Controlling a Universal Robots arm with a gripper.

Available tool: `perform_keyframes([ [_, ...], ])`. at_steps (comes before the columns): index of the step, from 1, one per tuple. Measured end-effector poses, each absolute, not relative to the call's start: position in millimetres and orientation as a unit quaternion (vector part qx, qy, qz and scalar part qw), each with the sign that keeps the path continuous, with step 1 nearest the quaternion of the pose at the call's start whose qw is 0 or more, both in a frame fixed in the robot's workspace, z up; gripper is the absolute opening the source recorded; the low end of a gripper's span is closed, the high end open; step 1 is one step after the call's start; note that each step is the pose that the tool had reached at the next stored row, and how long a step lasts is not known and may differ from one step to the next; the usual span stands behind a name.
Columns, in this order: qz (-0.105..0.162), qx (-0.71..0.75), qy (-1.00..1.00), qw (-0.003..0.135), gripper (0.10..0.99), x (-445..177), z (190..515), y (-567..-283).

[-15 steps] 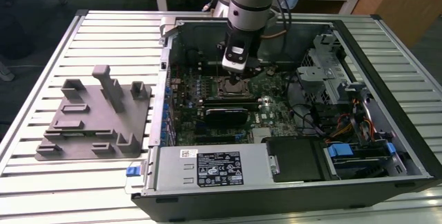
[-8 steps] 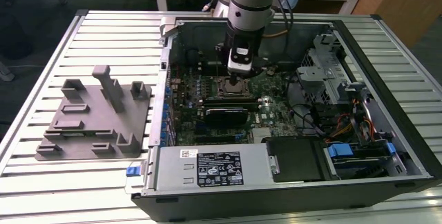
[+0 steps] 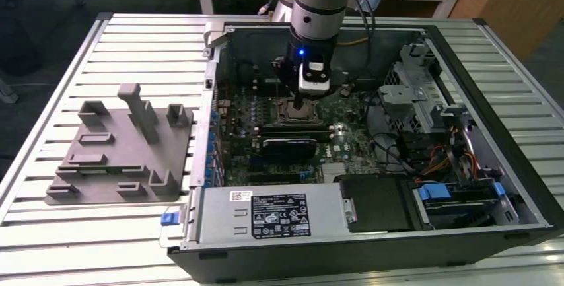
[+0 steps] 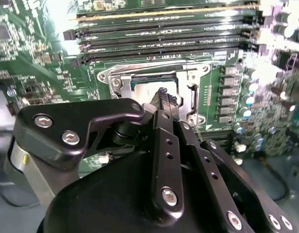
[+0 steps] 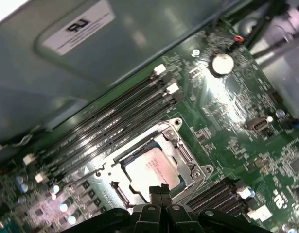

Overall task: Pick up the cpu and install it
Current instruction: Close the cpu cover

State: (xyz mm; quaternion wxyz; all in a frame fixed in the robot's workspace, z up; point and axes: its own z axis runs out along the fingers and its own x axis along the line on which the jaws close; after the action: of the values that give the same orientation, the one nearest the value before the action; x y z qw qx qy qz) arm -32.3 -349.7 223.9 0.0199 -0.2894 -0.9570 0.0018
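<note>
The cpu [image 5: 150, 170] lies in the socket [image 3: 284, 110], mid-frame in the exterior view. The pincer [image 5: 159, 190] hovers right over it, tips pressed together, empty. The cpu is probably light, stiff and fragile, best held by its edges.

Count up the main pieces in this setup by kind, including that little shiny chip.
Slatted table: 1
Computer case: 1
Grey tray: 1
Robot arm: 1
Silver chip: 1
Total: 5
</note>
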Motion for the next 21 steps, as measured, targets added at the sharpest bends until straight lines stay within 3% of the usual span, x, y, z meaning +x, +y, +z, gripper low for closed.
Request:
perform_keyframes([
  [21, 0.006, -0.102, -0.995, 0.019, 0.106, -32.3, 223.2, -349.7],
])
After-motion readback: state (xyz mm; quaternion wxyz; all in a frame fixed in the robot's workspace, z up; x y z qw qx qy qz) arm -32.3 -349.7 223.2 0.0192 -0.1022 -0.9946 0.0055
